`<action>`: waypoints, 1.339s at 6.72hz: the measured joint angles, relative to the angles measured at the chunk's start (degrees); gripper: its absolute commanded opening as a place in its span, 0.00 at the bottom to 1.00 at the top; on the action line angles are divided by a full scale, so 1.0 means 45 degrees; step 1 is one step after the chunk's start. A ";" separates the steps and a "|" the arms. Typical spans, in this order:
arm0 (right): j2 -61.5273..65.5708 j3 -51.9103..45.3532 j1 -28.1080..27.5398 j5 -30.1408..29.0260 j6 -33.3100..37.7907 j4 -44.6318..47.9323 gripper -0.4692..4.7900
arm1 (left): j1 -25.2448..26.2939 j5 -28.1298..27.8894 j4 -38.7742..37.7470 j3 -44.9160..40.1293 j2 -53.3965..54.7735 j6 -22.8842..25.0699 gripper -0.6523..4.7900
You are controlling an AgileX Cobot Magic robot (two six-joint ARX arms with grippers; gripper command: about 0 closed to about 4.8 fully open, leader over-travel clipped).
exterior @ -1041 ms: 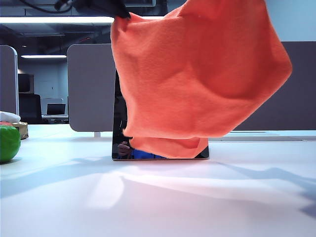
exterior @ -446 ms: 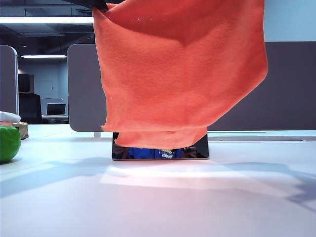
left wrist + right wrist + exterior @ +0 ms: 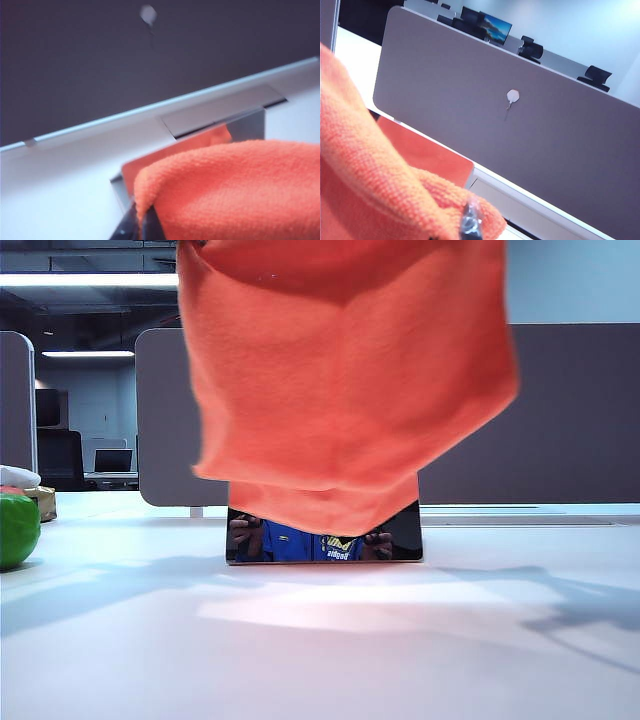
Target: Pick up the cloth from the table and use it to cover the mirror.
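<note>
The orange cloth (image 3: 345,370) hangs spread from the top of the exterior view, in front of the mirror (image 3: 400,540). Only the mirror's dark lower strip shows below the cloth's hem, standing on the white table (image 3: 320,650). Both grippers are above the exterior view's frame. In the left wrist view my left gripper (image 3: 139,227) is shut on a corner of the cloth (image 3: 240,190), above the mirror's upper edge (image 3: 247,125). In the right wrist view my right gripper (image 3: 470,224) is shut on another corner of the cloth (image 3: 365,185), with the mirror (image 3: 430,155) below it.
A green round object (image 3: 18,530) and a small box with something white on it (image 3: 25,485) sit at the table's far left. A long grey partition (image 3: 170,420) stands behind the mirror.
The cloth has shifted left. The dark gripper tip at its top left has left the frame. The hem sits higher, so more of the mirror's lower strip shows.
</note>
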 measured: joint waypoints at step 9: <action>0.6683 0.3963 -0.2380 0.0000 -0.0282 0.1710 0.08 | 0.2079 0.1098 0.4847 0.0015 0.3400 -0.0491 0.11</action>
